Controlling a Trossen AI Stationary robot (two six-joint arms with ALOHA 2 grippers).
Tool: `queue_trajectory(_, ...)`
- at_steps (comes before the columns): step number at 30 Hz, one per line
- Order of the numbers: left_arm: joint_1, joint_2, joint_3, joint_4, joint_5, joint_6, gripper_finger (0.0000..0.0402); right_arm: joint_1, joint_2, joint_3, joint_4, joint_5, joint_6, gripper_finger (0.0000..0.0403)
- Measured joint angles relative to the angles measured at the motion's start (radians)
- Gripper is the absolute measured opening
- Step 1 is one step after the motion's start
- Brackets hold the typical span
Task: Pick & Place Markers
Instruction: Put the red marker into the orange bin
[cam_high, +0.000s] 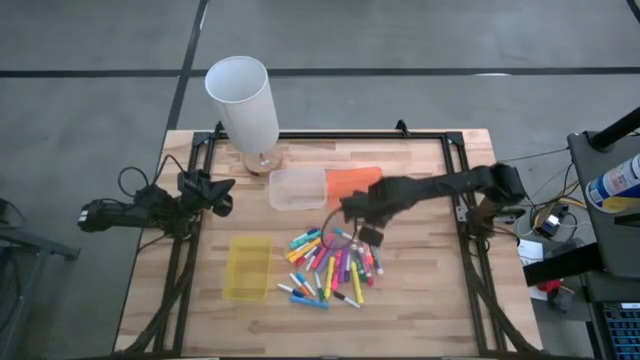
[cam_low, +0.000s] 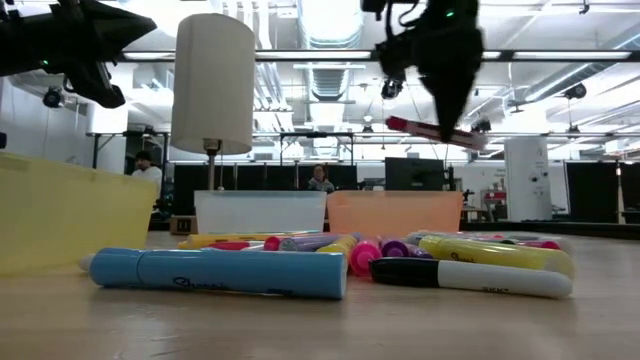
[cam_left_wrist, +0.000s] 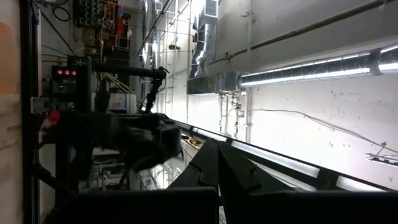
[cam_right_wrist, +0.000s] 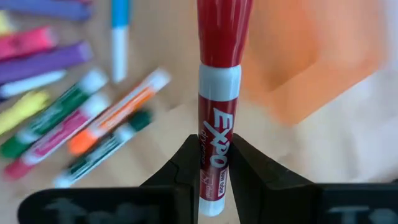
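Note:
My right gripper (cam_low: 447, 112) hangs above the table's middle (cam_high: 360, 218), shut on a red marker with a mostly red barrel (cam_low: 436, 131). Below it the other markers (cam_high: 330, 265), in mixed colours, lie loose on the wooden top; in the low view a blue one (cam_low: 215, 272) lies nearest. Three small trays rest on the table: clear (cam_high: 297, 188), orange (cam_high: 352, 180) and yellow (cam_high: 248, 268). My left gripper (cam_high: 222, 195) waits shut at the table's left edge, holding nothing. My right gripper pinches the red marker's barrel (cam_right_wrist: 213, 155) between its two fingers (cam_right_wrist: 185, 158), near the marker's middle. The fingers come from above, pointing steeply down, and lie across the marker. The marker hangs nearly level, lifted clear of the pile.
A tall white cylinder on a round wooden foot (cam_high: 243, 100) stands at the far left. A dark metal frame (cam_high: 455, 165) runs along the table's edges. Bare wood shows near the front edge (cam_high: 400, 325).

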Motion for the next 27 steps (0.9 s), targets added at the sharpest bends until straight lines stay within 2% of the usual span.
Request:
queue_trajectory(4,0.0,0.0,0.0,0.0,0.0,0.0,0.0,-0.104,0.0,0.022,0.005,0.064,-0.191,0.0054)
queue_trajectory(8,0.0,0.0,0.0,-0.001,0.0,0.0,0.0,-0.208,0.0,0.02,0.038,0.069,-0.387,0.0054)
queue_trajectory(14,0.0,0.0,0.0,-0.002,0.0,0.004,0.0,-0.325,0.032,0.017,0.187,0.061,-0.62,0.0054)
queue_trajectory(19,0.0,0.0,0.0,-0.003,0.0,0.005,0.0,-0.363,0.072,0.016,0.222,0.057,-0.745,0.0054)
queue_trajectory(27,0.0,0.0,0.0,-0.004,-0.001,0.017,0.0,-0.364,0.149,0.014,0.257,0.03,-0.846,0.0054)
